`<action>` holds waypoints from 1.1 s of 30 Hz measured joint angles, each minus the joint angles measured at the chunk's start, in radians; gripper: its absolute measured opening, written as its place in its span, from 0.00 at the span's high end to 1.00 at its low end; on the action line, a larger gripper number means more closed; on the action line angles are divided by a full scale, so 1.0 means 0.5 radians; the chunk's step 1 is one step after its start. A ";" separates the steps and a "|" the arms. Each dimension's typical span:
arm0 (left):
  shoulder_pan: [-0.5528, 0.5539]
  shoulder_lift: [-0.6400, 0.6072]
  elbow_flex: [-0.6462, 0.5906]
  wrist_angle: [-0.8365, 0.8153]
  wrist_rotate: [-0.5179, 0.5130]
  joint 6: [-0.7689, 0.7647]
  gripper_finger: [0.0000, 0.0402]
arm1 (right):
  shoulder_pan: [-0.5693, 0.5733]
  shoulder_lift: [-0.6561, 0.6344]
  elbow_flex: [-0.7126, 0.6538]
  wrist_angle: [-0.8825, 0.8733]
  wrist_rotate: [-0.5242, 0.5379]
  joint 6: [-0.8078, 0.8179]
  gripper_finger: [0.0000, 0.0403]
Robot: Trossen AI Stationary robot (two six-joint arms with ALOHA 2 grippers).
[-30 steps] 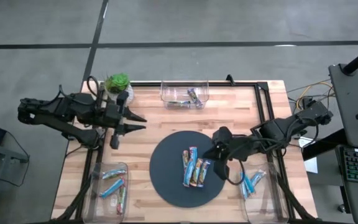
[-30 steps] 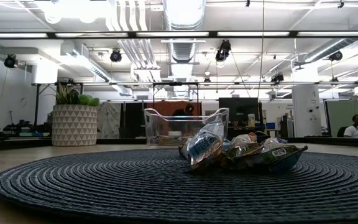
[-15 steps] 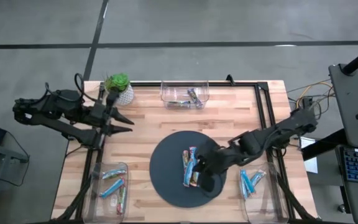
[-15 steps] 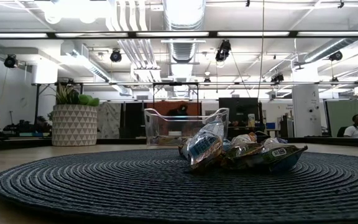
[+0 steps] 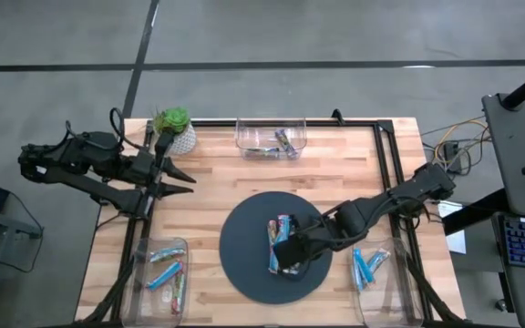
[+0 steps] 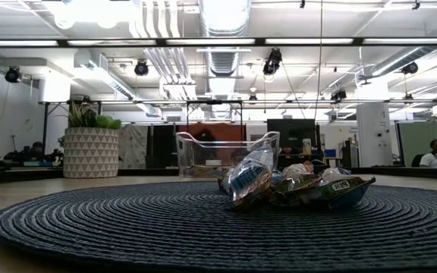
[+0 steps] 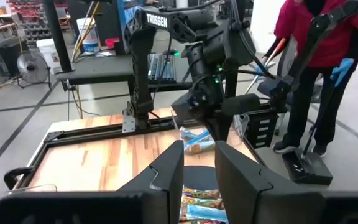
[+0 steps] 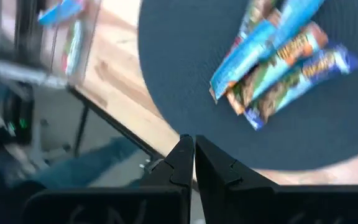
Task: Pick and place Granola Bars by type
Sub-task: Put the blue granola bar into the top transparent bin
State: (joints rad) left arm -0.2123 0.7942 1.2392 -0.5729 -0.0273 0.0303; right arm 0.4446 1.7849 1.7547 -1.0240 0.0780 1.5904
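Left arm: the dark left gripper (image 5: 188,179) hangs over the table's left edge beside the small green plant in a white patterned pot (image 5: 173,127); its fingers (image 7: 169,171) stand a little apart with nothing between them.
Left bin: a clear plastic bin (image 5: 144,251) at the near left corner of the pale wooden table (image 5: 217,164) holds a few wrapped bars, light blue and red-brown, lying at loose angles.
Far bin: a second clear plastic bin (image 5: 244,132) at the table's far edge holds two bars, one darker, tilted.
Granola bars: a small cluster of flat oblong bars in shiny wrappers (image 5: 278,239), bright blue and brown-green, lies side by side and touching on the large dark round woven mat (image 5: 244,264).
Long axis: the cluster's bars run roughly from the near to the far side of the table, fanned slightly.
Low view: the bars (image 6: 294,186) sit heaped at mid-mat, wrapper ends crinkled upward.
Right arm: the dark right gripper (image 5: 283,255) is over the cluster's near end on the mat, covering part of it; its fingers (image 8: 182,158) are pressed together, holding nothing.
Right bin: a third clear plastic bin (image 5: 386,282) at the near right corner holds light blue bars.
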 joint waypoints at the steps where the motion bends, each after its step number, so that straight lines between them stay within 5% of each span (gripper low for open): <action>1: 0.000 -0.001 0.000 -0.010 0.000 0.000 0.81 | 0.000 0.000 -0.003 -0.016 0.000 0.097 0.98; 13: 0.000 -0.004 0.000 -0.110 0.000 0.056 0.81 | 0.005 0.013 -0.064 -0.348 -0.023 0.782 0.93; 27: 0.002 -0.004 -0.001 -0.148 0.000 0.093 0.81 | 0.004 0.118 -0.329 -0.208 -0.016 1.052 0.49; 33: 0.002 -0.002 -0.001 -0.149 0.000 0.092 0.81 | -0.009 0.270 -0.337 -0.204 -0.007 1.119 0.39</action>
State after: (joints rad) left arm -0.2115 0.7933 1.2388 -0.6473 -0.0273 0.0765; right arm 0.4401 1.9199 1.5862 -1.1259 0.0747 2.1497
